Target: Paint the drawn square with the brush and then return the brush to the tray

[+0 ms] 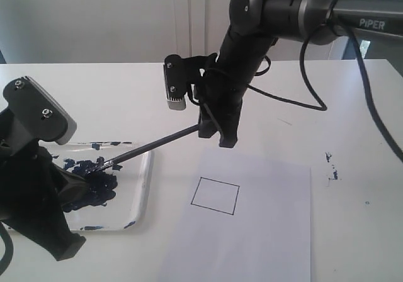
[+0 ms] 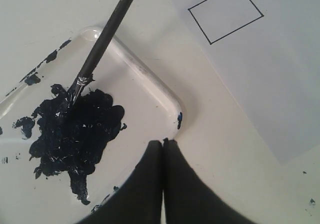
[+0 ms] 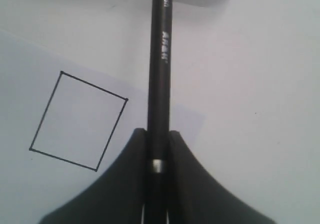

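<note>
Our right hand (image 3: 157, 134) pinches the brush (image 1: 151, 145), tip in the paint (image 2: 75, 129) on the tray (image 1: 143, 191); our left hand (image 2: 163, 143) is pressed together.

**Gloss on the tray, matt elsewhere**

The white shallow plastic tray (image 2: 145, 71) looks smooth and shiny. The dark blue paint blob (image 2: 75, 134) on it is wet and glossy, flecked with highlights. The long thin black paintbrush (image 3: 159, 59) has a smooth satin handle with pale printed lettering and a bright silver metal ferrule (image 2: 82, 80). The white paper sheet (image 1: 264, 231) is matt; the small square of thin black pen lines (image 1: 215, 196) on it is dull ink. The white tabletop (image 1: 352, 106) looks smooth, faintly sheened.
</note>
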{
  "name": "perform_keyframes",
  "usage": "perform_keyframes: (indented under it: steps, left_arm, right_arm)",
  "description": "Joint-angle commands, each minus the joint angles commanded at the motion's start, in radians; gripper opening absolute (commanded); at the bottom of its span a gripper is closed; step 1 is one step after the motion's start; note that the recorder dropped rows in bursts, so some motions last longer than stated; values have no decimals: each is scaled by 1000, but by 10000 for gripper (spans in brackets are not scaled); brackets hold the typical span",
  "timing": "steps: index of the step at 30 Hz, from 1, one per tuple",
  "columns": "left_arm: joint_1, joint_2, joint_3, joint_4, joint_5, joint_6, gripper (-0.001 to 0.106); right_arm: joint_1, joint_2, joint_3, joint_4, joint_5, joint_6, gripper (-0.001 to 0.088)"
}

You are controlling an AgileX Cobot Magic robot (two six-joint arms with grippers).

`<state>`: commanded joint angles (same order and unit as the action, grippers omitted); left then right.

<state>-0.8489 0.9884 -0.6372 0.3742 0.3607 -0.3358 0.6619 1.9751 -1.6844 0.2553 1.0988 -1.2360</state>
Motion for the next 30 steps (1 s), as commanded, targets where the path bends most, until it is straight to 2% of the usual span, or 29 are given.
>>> perform_keyframes:
  steps: [8,13,19,30]
  left_arm:
    - [0,0,0,0,4,-4,0]
    - [0,0,0,0,6,-4,0]
    - [0,0,0,0,8,-4,0]
    - [0,0,0,2,8,-4,0]
  right_arm:
    - [10,-23,0,43,25,39,0]
    - [35,4,0,38,34,42,0]
    - [35,42,0,-12,35,55,0]
    - [35,58,0,-14,35,55,0]
